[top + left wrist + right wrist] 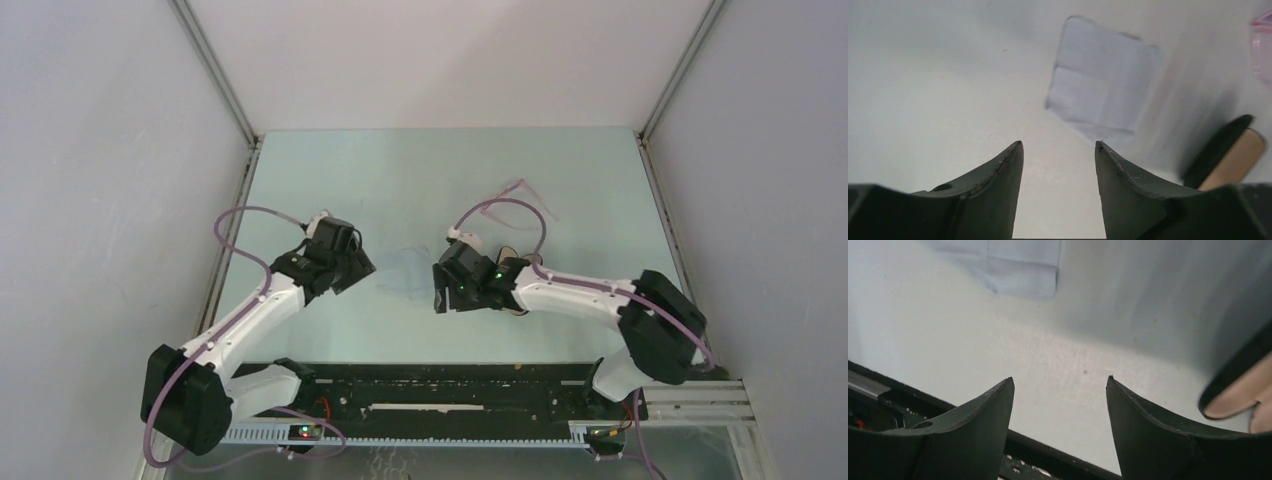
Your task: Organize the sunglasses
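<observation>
The sunglasses [530, 193], a thin pink frame, lie on the table at the back right, beyond the right arm; a pink lens edge [1262, 47] shows at the right border of the left wrist view. My left gripper [352, 270] [1058, 145] hovers open over bare table, short of the light blue cloth [1102, 90]. My right gripper [441, 293] [1060, 379] is also open with nothing between its fingers, the cloth [1008, 265] lying beyond it.
The black case with tan lining [1229, 156] [1243, 390] lies open under the right arm's wrist [508, 254]. The faint cloth [405, 268] sits between the two grippers. A black rail [450, 395] runs along the near table edge. Grey walls enclose the table.
</observation>
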Motion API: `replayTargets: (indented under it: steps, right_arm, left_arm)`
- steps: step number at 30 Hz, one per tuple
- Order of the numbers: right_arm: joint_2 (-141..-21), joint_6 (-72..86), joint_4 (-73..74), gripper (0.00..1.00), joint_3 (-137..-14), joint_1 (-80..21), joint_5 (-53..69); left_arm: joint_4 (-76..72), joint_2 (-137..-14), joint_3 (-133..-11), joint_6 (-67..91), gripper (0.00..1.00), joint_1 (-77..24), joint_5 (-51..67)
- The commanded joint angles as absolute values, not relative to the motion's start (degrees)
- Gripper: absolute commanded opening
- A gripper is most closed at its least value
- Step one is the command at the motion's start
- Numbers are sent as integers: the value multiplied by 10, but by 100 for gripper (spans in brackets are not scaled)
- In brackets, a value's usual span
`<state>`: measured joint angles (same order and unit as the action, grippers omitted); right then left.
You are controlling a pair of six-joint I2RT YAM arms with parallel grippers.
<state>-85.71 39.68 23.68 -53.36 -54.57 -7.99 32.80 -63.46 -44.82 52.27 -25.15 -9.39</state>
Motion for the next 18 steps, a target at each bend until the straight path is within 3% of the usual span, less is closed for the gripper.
replayTargets:
  steps: [1, 8, 18]
  right_arm:
    - [-913, 417, 182, 76, -587, -550, -98]
    - [-1005, 423, 171, 69, -636, -548, -92]
    - [-1070, 407, 178, 49, -680, -545, -120]
  left_arm:
    - [323, -624, -402, 508, 61, -250, -121]
    - [241, -638, -355, 475, 65, -250, -88]
    - [201, -765, -368, 485, 56, -250, -58]
